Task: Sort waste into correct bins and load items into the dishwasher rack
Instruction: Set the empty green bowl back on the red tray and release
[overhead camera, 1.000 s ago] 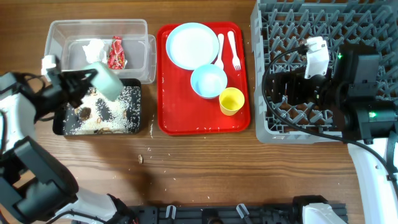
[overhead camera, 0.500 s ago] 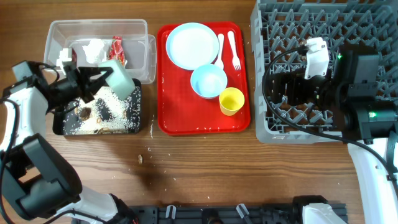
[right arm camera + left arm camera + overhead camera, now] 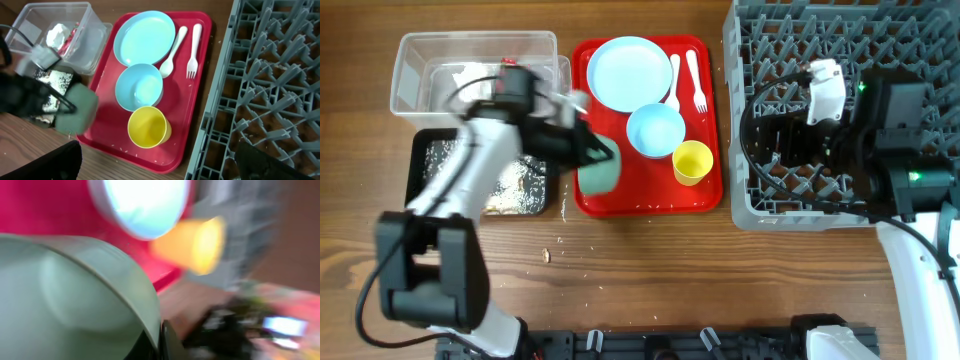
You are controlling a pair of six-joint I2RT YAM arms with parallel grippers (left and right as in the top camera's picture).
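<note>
Wooden table (image 3: 650, 275); left gripper (image 3: 582, 152) tight on pale green bowl (image 3: 603, 170); right gripper (image 3: 157, 150) spread, evident only at wrist.

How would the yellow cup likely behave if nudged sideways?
The yellow cup stands upright on the red tray, so a high push may tip it. Its round wall would then probably roll. It looks plastic, likely light.

The green bowl (image 3: 601, 168) is held tilted in the left end effector (image 3: 582, 150), over the red tray's (image 3: 640, 197) left edge. On that tray lie the blue plate (image 3: 629, 73), blue bowl (image 3: 655, 130), upright yellow cup (image 3: 692, 162), white spoon (image 3: 674, 80) and fork (image 3: 697, 82). The clear tub (image 3: 420, 45) holds a napkin (image 3: 57, 34) and a red wrapper (image 3: 72, 37). Crumbs (image 3: 515, 185) dust the black tray (image 3: 420, 145). The grey rack (image 3: 790, 40) stands at the right.
</note>
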